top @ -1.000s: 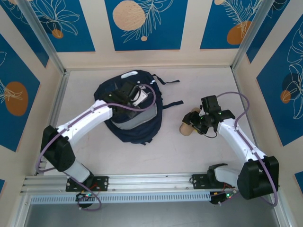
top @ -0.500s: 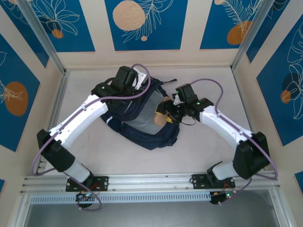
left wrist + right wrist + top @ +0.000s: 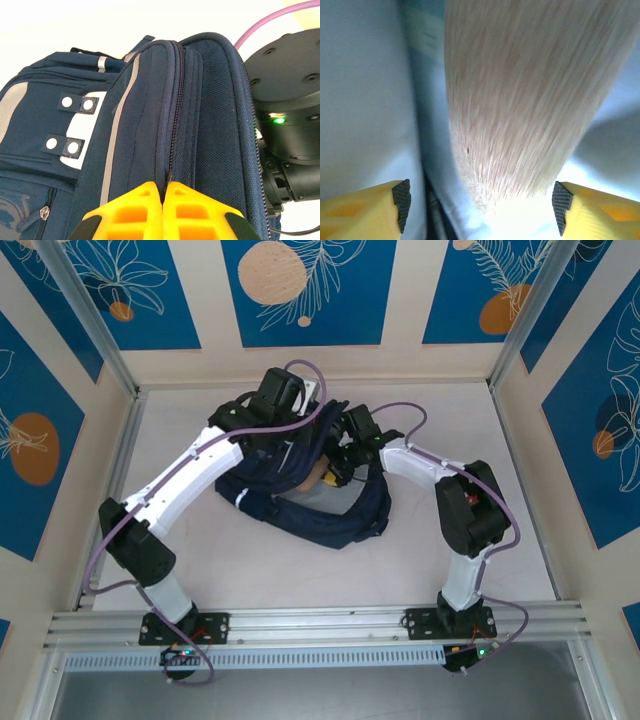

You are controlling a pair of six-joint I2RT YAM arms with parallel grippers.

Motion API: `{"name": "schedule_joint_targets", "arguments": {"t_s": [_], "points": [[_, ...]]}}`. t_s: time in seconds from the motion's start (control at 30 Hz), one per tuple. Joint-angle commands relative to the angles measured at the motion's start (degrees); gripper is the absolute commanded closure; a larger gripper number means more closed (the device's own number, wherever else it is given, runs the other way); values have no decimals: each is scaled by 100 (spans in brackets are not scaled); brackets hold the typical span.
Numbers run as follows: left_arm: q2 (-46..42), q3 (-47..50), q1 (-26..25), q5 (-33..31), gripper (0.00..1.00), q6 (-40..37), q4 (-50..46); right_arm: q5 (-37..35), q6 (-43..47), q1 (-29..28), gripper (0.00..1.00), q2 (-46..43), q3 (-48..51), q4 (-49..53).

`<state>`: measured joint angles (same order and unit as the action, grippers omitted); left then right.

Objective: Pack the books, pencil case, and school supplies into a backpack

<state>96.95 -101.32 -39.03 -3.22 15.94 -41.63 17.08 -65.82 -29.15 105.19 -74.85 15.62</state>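
The navy backpack (image 3: 318, 524) lies mid-table with its top held open. My left gripper (image 3: 296, 432) is shut on the backpack (image 3: 135, 105) at its zipper edge, yellow fingertips (image 3: 150, 197) pinching the seam. My right gripper (image 3: 338, 462) reaches into the opening. A beige, fuzzy pencil case (image 3: 328, 478) lies inside. In the right wrist view the pencil case (image 3: 520, 100) points down between the wide-apart pads (image 3: 401, 202) of my right gripper (image 3: 481, 207), touching neither pad. Pale lining surrounds it. The books are out of view.
The right arm's black wrist (image 3: 292, 100) sits close beside the held zipper edge. Black straps (image 3: 352, 412) trail behind the backpack. Patterned walls enclose the beige table (image 3: 480, 530) on three sides; a metal rail (image 3: 320, 622) runs along the near edge.
My right gripper carried the pencil case from the table on the right into the backpack's opening and widened its jaws. The left gripper pulled the zipper edge up and back, shifting the backpack.
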Motion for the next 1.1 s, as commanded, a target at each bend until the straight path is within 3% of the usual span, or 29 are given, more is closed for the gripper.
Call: {"name": "schedule_joint_targets", "arguments": {"t_s": [0.0, 0.23, 0.63, 0.77, 0.87, 0.93, 1.07], "points": [[-87, -425, 34, -36, 100, 175, 612, 442, -124, 86, 23, -386, 324, -712], [121, -422, 35, 275, 100, 260, 573, 285, 48, 385, 33, -1258, 1275, -417], [1448, -1184, -85, 1655, 100, 409, 358, -2027, 855, 751, 37, -3832, 2588, 2020], [1764, -1428, -127, 1574, 56, 638, 200, -2694, 1156, 437, 37, -4152, 2568, 2510], [1611, -1256, -98, 1245, 36, 829, 155, -3104, 1254, 90, 36, -4144, 2458, 2699], [1378, -946, -51, 1024, 27, 1030, 171, -3276, 1282, -153, 34, -4082, 2427, 2676], [584, 234, 31, 623, 24, 1274, 381, -2956, 1322, -298, 30, -3845, 2371, 2395]]}}
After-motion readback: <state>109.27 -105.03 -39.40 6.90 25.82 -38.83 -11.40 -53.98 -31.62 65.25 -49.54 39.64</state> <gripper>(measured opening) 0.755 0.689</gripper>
